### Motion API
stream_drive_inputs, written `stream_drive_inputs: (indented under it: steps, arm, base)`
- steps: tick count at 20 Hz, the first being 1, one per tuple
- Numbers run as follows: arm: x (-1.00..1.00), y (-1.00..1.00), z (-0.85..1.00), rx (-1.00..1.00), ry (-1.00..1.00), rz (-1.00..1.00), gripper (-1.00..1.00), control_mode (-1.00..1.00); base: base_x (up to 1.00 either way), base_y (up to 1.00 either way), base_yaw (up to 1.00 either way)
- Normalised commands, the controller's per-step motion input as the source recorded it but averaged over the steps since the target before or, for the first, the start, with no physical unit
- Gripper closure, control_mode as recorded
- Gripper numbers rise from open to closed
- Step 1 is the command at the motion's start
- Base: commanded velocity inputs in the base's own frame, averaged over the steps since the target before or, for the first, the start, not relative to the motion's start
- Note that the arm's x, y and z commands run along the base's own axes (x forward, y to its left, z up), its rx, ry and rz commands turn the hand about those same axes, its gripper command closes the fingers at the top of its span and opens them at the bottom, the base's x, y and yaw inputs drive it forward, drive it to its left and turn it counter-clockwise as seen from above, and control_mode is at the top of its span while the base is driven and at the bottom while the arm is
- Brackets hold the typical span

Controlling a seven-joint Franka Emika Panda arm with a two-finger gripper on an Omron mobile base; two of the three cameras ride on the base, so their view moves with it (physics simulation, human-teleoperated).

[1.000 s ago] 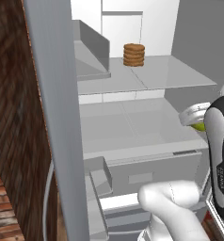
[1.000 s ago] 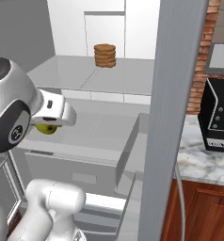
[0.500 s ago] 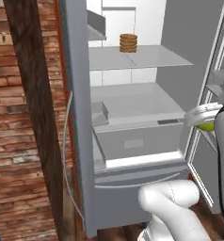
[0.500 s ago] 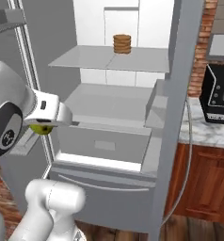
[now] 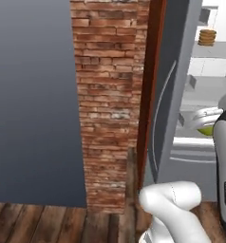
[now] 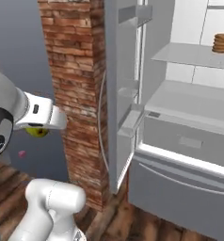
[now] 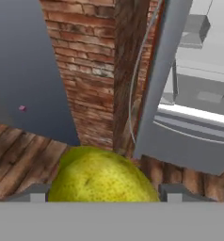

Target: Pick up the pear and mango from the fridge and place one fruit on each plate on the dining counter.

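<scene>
Wall [image 5: 34,99]: flat, matte blue-grey.
Brick pillar [image 5: 110,95]: rough red-brown bricks, pale mortar.
Fridge [image 6: 180,141]: tall smooth grey metal, door open, white inside, clear shelves.
Floor [image 7: 20,150]: brown wood planks.
Stack of discs [image 6: 222,43]: brown, ridged, on an upper fridge shelf.
Pear [image 7: 102,176]: rounded, yellow-green, speckled skin, outside the fridge.
Pincer [image 7: 103,192]: clamped on the pear, a finger at each side.

Landmark: fridge [image 6: 180,141], standing open. Brick pillar [image 6: 71,84] just beside its left door. Disc stack [image 6: 222,43] on an upper shelf inside. Pear [image 7: 102,176] between gripper [image 7: 104,192] fingers, left of fridge, before pillar.
</scene>
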Motion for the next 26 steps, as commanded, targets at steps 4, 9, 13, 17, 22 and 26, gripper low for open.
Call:
stream_drive_inputs:
  steps: [4,9,13,17,22,26]
  arm:
    - [0.0,0.0,0.0,0.0,0.0,0.0,1.0,1.0]
    - [0.0,0.0,0.0,0.0,0.0,0.0,1.0,1.0]
    - [0.0,0.0,0.0,0.0,0.0,0.0,1.0,1.0]
    - [0.0,0.0,0.0,0.0,0.0,0.0,1.0,1.0]
    - [0.0,0.0,0.0,0.0,0.0,0.0,1.0,1.0]
    - [0.0,0.0,0.0,0.0,0.0,0.0,1.0,1.0]
  base:
    - [-0.01,0.52,0.91]
    - [0.04,0.52,0.88]
    - [0.13,0.65,0.78]
    - [0.09,0.66,0.79]
    - [0.28,0.63,0.75]
    - [0.74,0.36,0.73]
